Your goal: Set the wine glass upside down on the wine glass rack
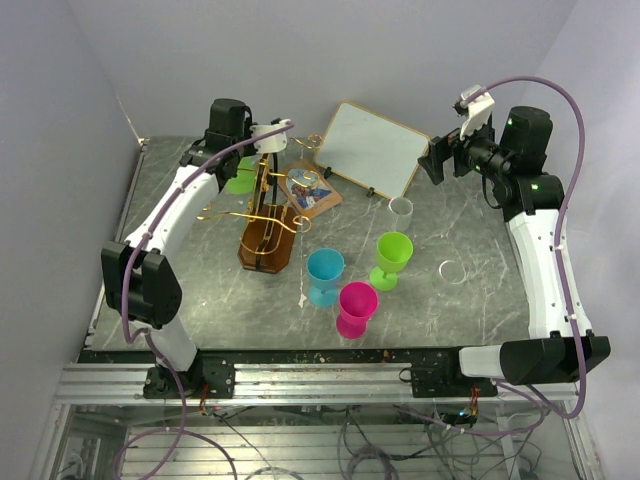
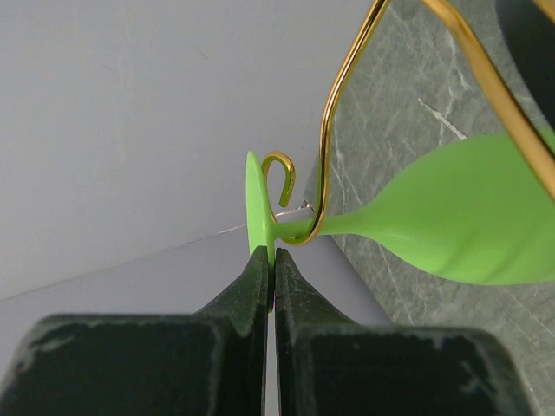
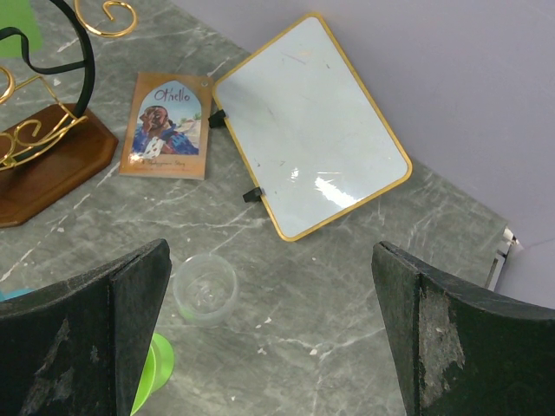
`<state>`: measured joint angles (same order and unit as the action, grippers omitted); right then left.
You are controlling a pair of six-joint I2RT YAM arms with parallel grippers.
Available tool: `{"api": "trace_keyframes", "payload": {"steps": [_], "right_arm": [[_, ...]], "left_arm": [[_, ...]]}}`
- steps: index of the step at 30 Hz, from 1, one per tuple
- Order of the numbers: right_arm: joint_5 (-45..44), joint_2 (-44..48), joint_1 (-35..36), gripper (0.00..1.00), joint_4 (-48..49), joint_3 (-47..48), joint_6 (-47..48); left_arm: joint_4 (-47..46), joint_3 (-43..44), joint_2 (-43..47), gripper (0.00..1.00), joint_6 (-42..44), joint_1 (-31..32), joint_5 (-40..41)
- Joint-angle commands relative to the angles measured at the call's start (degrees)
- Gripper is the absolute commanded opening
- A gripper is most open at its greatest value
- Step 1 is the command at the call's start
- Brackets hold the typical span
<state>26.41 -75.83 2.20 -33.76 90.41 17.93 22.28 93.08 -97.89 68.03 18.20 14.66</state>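
Nearest, at about 6 o'clock from the middle of the grey marbled table (image 1: 470, 240), a pink goblet (image 1: 357, 308) stands upright. A blue goblet (image 1: 324, 276) is just beside it at 11 o'clock and a lime goblet (image 1: 392, 258) near it at 1 o'clock, and a white ring (image 1: 451, 270) lies flat at the lime goblet's 3 o'clock. Farther in, the wine glass rack (image 1: 268, 225) stands on its dark wooden base at 10 o'clock from the blue goblet, its gold scroll arms reaching left and right. A book (image 1: 310, 190) lies flat just beyond the base at 1 o'clock, a small clear cup (image 1: 401, 207) stands at the book's 3 o'clock, and the white board (image 1: 372, 148) leans tilted behind both. On the rack's far left side, the left gripper (image 2: 272, 260) has its fingers pressed together on the thin foot of the green wine glass (image 2: 468, 217), pinching the disc edge-on. The stem sits in the bend of a gold wire arm, a curled hook end lies against the foot, and the bowl hangs on the other side of the wire. The foot seems to touch the wire, though the wrist view does not settle it. At 2 o'clock, the right gripper (image 3: 270, 251) hovers high above the clear cup, fingers spread wide and holding nothing.
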Motion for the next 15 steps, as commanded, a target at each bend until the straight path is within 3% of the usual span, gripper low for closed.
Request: {"api": "trace_keyframes", "payload": {"steps": [1, 15], "right_arm": [[0.49, 0.18, -0.39, 1.00, 1.14, -0.30, -0.35], [0.35, 0.21, -0.45, 1.00, 1.22, -0.53, -0.37]], "left_arm": [[-0.73, 2.84, -1.63, 0.07, -1.48, -0.74, 3.01], [0.15, 7.38, -5.48, 0.07, -3.26, -1.24, 1.91]]}}
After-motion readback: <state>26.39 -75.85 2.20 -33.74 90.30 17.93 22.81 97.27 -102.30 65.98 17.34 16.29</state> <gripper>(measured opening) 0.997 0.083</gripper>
